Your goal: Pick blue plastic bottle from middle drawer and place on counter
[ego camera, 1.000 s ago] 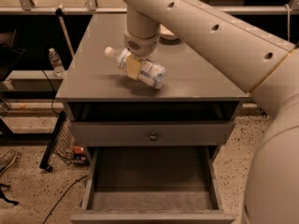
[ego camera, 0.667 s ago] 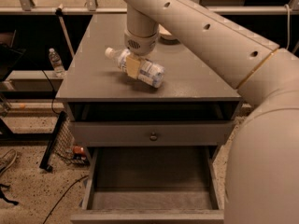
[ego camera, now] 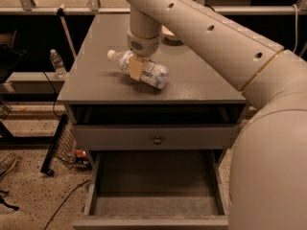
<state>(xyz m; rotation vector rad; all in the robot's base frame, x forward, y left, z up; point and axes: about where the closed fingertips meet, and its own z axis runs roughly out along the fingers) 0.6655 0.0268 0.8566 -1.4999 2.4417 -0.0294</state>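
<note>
The blue plastic bottle (ego camera: 149, 73) lies on its side, white cap to the left, over the front middle of the grey counter (ego camera: 96, 83), at or just above its surface. My gripper (ego camera: 136, 67) comes down from above. Its tan fingers (ego camera: 135, 68) are opening around the bottle's middle. The middle drawer (ego camera: 153, 206) is pulled out below, and its grey floor is bare.
A closed drawer front with a round metal knob (ego camera: 157, 140) sits above the open drawer. A pale round dish (ego camera: 170, 34) stands at the back of the counter behind my arm. A clear water bottle (ego camera: 57, 63) stands on a low shelf to the left. Cables lie on the floor.
The gripper and the bottle stay in the same spot on the counter. The arm's lower segment fills more of the right side of the view.
</note>
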